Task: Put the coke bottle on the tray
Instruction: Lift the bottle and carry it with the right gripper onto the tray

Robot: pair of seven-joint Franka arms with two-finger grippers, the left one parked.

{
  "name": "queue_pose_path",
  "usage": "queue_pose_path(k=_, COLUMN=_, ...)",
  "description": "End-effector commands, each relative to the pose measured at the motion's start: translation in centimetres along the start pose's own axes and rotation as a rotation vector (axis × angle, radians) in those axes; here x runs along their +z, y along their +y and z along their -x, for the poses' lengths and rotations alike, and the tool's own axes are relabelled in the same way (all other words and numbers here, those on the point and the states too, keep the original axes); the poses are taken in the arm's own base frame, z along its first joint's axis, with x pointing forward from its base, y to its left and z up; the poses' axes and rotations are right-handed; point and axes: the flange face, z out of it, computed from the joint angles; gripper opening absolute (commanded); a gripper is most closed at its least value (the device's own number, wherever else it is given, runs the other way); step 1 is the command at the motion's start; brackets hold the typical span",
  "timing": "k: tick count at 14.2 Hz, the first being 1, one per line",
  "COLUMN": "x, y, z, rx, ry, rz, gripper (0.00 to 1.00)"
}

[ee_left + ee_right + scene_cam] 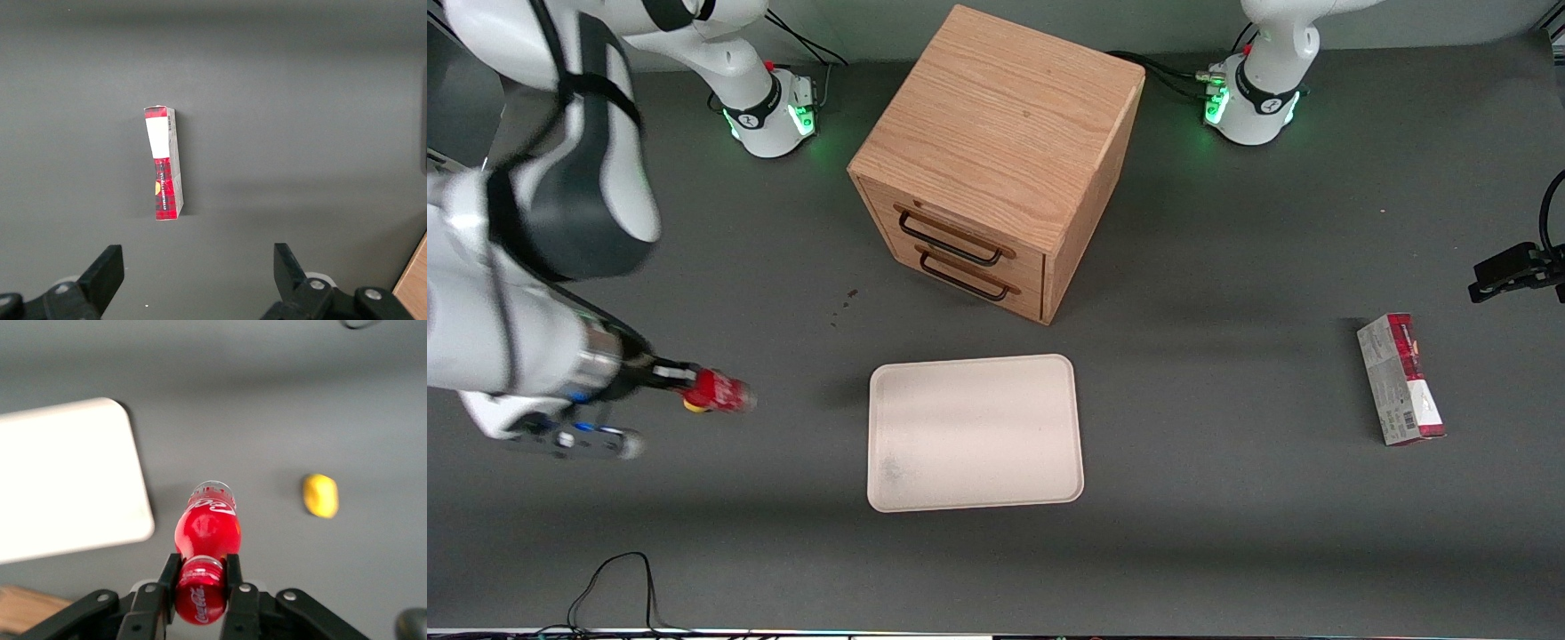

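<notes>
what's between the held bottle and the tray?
Nothing: only bare grey table separates the bottle, clamped at its cap in the pincer, from the tray. Front view shows it; the wrist view agrees.

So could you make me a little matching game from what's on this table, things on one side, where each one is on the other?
Things:
1. coke bottle
2. tray
3. red carton
4. yellow lump

Places:
A. toward the parked arm's end of the table
B. in front of the wooden drawer box
C. lying on the table below the bottle
D. held at its cap by the gripper

Pairs: 1-D, 2-B, 3-A, 4-C
</notes>
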Motion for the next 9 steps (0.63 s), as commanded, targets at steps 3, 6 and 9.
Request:
queue_pose_path(k=3, x=5.3, y=-6.2, z=-2.7, rx=0.075, ry=0.082, rz=-0.084, gripper=0.00)
queue_pose_path(k=6, x=9.4, y=-9.6, z=-3.3, rx=0.071, ry=0.112, rz=-0.102, gripper=0.00)
queue_pose_path(k=9, x=11.3, y=-12.3, z=-3.1, rx=0.086, ry=0.145, rz=-0.127, gripper=0.00)
